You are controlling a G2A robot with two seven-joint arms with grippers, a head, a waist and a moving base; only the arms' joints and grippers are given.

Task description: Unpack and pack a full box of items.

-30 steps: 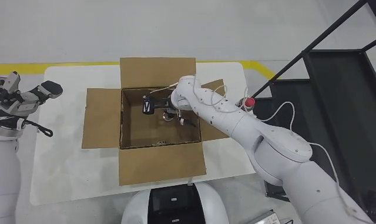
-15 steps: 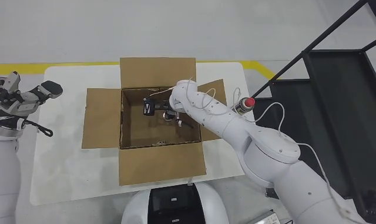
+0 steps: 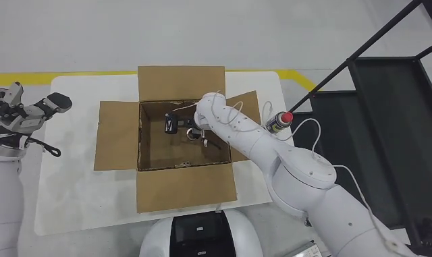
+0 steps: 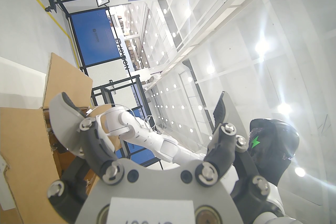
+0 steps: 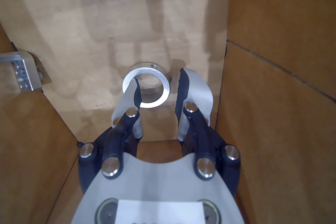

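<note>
Right gripper (image 5: 159, 76) sits inside the brown cardboard box (image 3: 181, 81), fingers spread over a silver metal ring (image 5: 147, 72); left gripper (image 4: 141, 96) hangs spread too.

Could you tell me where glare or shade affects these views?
Left wrist view: ceiling lamps flare in streaks past the left gripper. Right wrist view: the metal ring gleams on the box floor. Top view: the box's inside is shaded.

We take this for a robotics lab in an industrial hall: smooth grey concrete floor (image 3: 202, 21) with a yellow painted line (image 3: 67, 75), black steel staircase (image 3: 385, 95), blue partition panels (image 4: 89, 38), and possibly storage shelving beyond.
</note>
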